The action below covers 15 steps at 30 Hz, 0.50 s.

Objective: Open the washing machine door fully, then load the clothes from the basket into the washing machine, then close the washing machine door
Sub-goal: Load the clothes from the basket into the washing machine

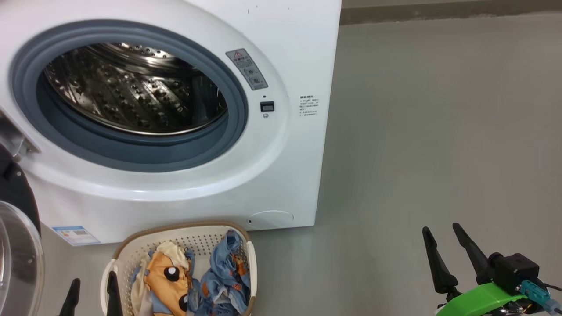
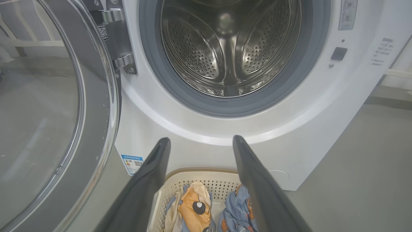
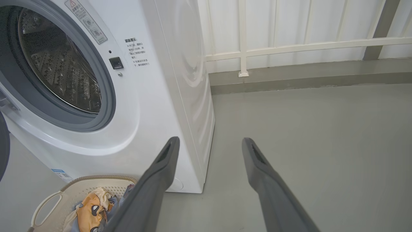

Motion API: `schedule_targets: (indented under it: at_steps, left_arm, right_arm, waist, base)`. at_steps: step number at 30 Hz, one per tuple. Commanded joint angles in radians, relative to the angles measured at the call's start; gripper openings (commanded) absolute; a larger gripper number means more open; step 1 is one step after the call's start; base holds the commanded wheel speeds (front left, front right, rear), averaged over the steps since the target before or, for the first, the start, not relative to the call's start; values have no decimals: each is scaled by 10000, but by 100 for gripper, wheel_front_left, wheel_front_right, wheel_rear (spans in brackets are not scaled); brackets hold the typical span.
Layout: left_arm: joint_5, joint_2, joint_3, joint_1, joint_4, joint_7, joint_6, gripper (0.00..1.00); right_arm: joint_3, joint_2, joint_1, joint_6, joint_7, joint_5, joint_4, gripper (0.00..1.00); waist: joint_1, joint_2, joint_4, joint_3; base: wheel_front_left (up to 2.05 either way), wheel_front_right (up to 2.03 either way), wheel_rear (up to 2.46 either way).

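The white washing machine (image 1: 290,145) stands with its steel drum (image 1: 131,92) bare. Its door (image 2: 51,112) is swung wide to the left, glass bowl facing me. On the floor in front sits the cream basket (image 1: 131,248) holding the clothes: an orange and cream garment (image 1: 169,276) and a light blue printed one (image 1: 226,276). My left gripper (image 1: 92,287) hovers open at the basket's near left rim; in the left wrist view its fingers (image 2: 151,180) frame the basket (image 2: 199,175). My right gripper (image 1: 443,239) is open over bare floor, well right of the machine.
Grey floor (image 1: 439,131) spreads to the right of the machine. A white panelled wall with a rail (image 3: 305,45) runs behind, with a low kerb at its foot. The open door (image 1: 17,245) takes up the room at the lower left.
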<state>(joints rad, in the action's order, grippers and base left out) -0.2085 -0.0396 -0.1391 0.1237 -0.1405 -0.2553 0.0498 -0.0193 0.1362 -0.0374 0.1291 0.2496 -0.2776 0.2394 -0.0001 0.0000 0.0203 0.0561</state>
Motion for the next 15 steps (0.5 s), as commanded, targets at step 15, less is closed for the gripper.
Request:
schedule_targets:
  at_steps: [15]
  left_arm:
    - [-198,-107,176,-1016,-49,-65,-85,100]
  right_arm:
    - [-99,131,-451,16,121,19,-393,100]
  waist:
    - [1,0,179,1306]
  base:
    - [0,0,0]
